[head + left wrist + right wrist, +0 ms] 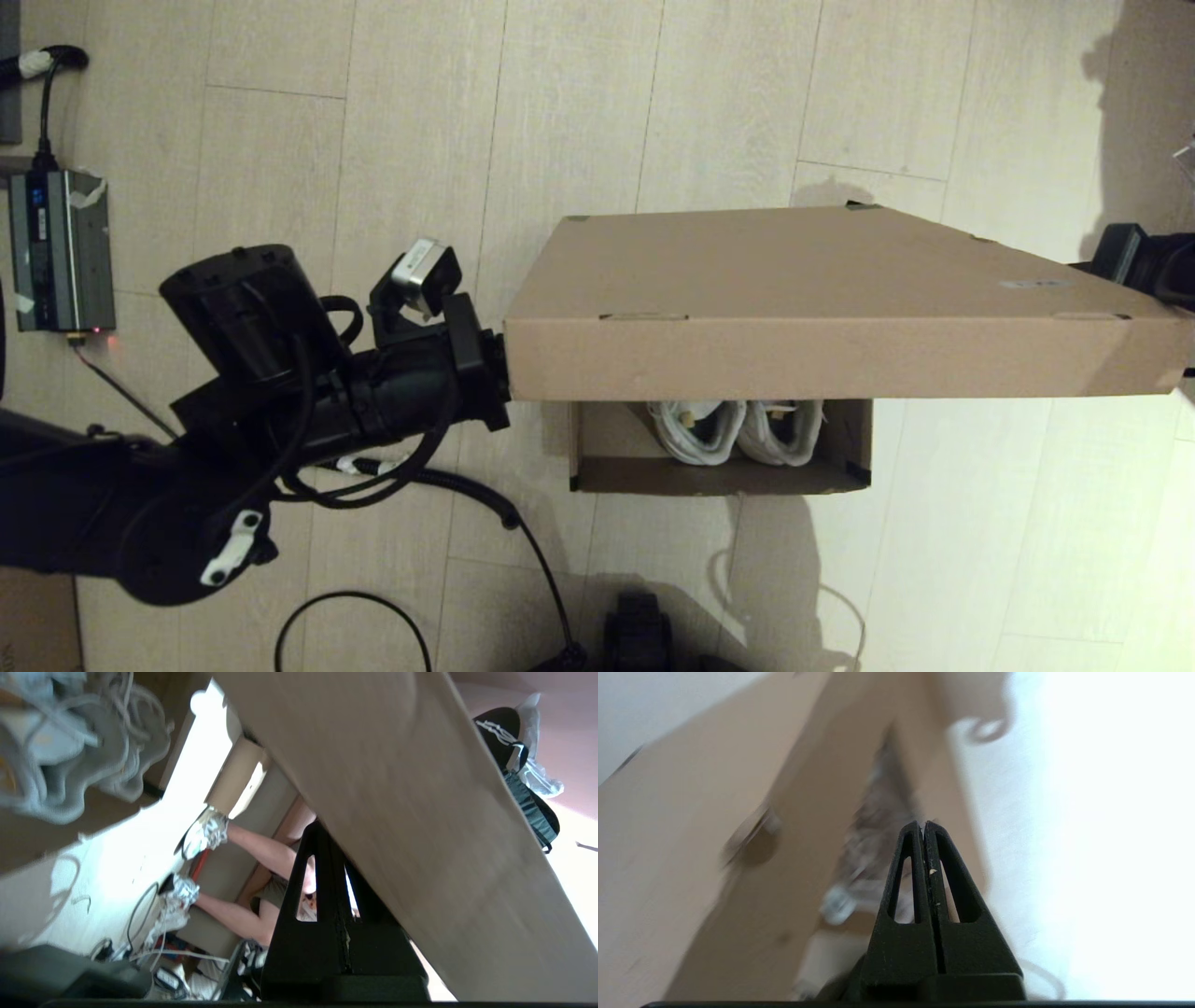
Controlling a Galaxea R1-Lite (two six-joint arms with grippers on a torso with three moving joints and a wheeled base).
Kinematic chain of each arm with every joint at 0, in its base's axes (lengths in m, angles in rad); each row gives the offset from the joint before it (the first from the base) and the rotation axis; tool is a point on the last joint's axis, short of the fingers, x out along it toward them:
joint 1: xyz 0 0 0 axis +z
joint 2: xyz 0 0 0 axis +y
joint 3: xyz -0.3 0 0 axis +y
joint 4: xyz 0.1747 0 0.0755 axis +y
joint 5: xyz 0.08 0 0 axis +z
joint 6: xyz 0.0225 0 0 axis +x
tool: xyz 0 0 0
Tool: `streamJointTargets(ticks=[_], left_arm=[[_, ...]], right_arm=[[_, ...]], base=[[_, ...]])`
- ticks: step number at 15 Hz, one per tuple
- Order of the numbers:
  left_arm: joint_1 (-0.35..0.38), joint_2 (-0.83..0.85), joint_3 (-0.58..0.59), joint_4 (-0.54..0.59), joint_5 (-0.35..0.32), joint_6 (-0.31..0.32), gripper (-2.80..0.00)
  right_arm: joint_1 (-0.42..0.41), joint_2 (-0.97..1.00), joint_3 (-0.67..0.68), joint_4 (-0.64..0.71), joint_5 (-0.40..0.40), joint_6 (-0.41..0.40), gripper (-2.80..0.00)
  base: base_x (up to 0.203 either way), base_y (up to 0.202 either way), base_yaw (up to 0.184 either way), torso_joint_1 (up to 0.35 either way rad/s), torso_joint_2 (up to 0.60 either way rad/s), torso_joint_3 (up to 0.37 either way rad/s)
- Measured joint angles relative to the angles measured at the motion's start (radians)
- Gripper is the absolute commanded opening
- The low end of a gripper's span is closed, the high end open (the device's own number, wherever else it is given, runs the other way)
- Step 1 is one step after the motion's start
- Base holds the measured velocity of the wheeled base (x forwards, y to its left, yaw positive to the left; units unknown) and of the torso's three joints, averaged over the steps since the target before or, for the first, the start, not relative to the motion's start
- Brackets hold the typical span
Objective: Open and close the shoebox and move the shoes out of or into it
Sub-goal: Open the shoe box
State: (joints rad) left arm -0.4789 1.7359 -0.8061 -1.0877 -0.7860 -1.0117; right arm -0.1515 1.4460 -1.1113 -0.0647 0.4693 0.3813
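**Lid half-raised, shoes inside, both arms at the lid ends**

The shoebox [719,448] sits on the wood floor [420,140], straight ahead of me. Its hinged lid [822,280] is tilted up, front edge raised, so only the near strip of the interior shows under it. The shoes [738,429], white sneakers, are inside the box, side by side and touching; I see one end of each, the rest runs away from me under the lid. So their long axes go near-to-far, across the box's long axis, which runs left-right.

My left gripper [327,835] is at the lid's left end; its fingers are pressed together, tips against the underside of the cardboard, no pinch on anything. Looks like I'm propping the lid from below, which is why it stays tilted. My right gripper [923,823] is also pressed together, empty, at the lid's right end, pointing steeply down. In the head view that arm only shows past the lid's right corner, and I can't tell whether it touches the cardboard.

Judgement: lid is mid-swing, supported at one or both ends to keep the wide panel from twisting. Risk: closed fingers only push, so the lid could slip off and drop.

Grey power unit [61,247] lies on the floor far left, well apart.
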Motion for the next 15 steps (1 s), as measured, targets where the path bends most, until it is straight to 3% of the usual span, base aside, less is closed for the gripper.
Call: streamJointTargets(ticks=[4,7,11,15], left_arm=[[0.009,0.042,-0.089,0.001,0.0,-0.031,-2.8],[0.033,0.082,-0.14,0.001,-0.001,-0.033,-2.8],[0.084,0.147,-0.271,0.0,-0.002,-0.043,-2.8],[0.119,0.192,-0.491,0.001,-0.002,-0.131,-2.8]], right_arm=[[-0.002,-0.071,-0.003,-0.077,-0.218,0.059,-2.8],[-0.02,-0.152,-0.002,-0.079,-0.314,0.082,-2.8],[-0.049,-0.305,0.012,0.021,-0.344,0.077,-2.8],[-0.053,-0.422,0.083,0.123,-0.333,0.073,-2.8]], base=[[0.0,0.0,0.0,0.0,0.0,0.0],[0.0,0.0,0.0,0.0,0.0,0.0],[0.0,0.0,0.0,0.0,0.0,0.0],[0.0,0.0,0.0,0.0,0.0,0.0]])
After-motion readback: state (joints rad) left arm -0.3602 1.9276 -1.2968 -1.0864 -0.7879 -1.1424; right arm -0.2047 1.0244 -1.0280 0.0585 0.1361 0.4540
